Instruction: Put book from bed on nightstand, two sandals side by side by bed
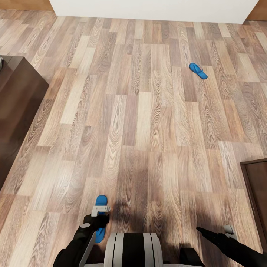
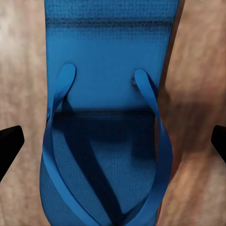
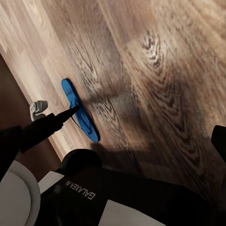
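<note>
From the head view we're over open wood-plank floor, and the near sandal lies flat right at the robot's feet, with the left claw poised directly above it. The far sandal sits well apart, up toward the white wall, so the pair is nowhere near side by side yet. A dark brown cabinet edges in on the left and another dark wooden piece on the right; I can't say which furniture either is. The right claw hangs low at the right, and from here I cannot tell how it's set. In the left wrist view, the near sandal lies strap side up between two dark fingertips standing wide on either side, clear of its edges: open, not gripping. In the right wrist view, that same near sandal lies on the floor beside the robot's base, with the left arm reaching over it; one dark right fingertip shows at the edge, spread unreadable. My read: the sandal job is at its first pick, nothing lifted, and pairing them by the bed plus the book move are all ahead.
</note>
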You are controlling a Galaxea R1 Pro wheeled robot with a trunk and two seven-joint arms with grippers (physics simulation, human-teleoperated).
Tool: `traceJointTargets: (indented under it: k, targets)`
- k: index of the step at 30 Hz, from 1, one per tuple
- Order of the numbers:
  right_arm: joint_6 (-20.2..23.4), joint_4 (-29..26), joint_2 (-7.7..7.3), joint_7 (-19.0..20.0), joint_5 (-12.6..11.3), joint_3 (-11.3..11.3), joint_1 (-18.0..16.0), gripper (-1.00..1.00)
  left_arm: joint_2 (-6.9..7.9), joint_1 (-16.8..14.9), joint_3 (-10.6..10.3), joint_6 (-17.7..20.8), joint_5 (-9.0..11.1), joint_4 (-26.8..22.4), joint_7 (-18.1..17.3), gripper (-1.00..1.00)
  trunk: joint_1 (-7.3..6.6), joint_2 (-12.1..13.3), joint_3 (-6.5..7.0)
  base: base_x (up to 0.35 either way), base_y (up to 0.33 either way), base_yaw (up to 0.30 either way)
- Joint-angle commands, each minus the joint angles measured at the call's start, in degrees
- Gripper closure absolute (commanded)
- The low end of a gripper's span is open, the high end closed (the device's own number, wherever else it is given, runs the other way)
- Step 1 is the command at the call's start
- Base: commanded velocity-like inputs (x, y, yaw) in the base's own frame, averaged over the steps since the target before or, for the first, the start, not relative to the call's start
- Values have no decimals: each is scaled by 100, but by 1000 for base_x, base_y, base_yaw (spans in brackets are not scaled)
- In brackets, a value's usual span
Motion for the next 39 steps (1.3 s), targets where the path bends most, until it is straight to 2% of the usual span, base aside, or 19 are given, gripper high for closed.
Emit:
traceJointTargets:
  k: [1,23,29,39]
  targets:
    - [28,0,0,10,-10,-4,-2,-100,2,1,-13,29,2,-8,32,-100,-1,-1,-3,0,0,0]
    - [28,0,0,10,-10,-12,-2,-100,2,0,-13,35,2,-5,32,-100,-1,-1,-3,0,0,0]
    - [28,0,0,10,-10,-14,-2,-100,2,-1,-13,36,2,-9,32,-100,15,-9,-136,0,0,0]
    - [28,0,0,10,-10,-13,-2,-100,2,-1,-13,36,2,-5,32,-100,15,-9,-136,0,0,0]
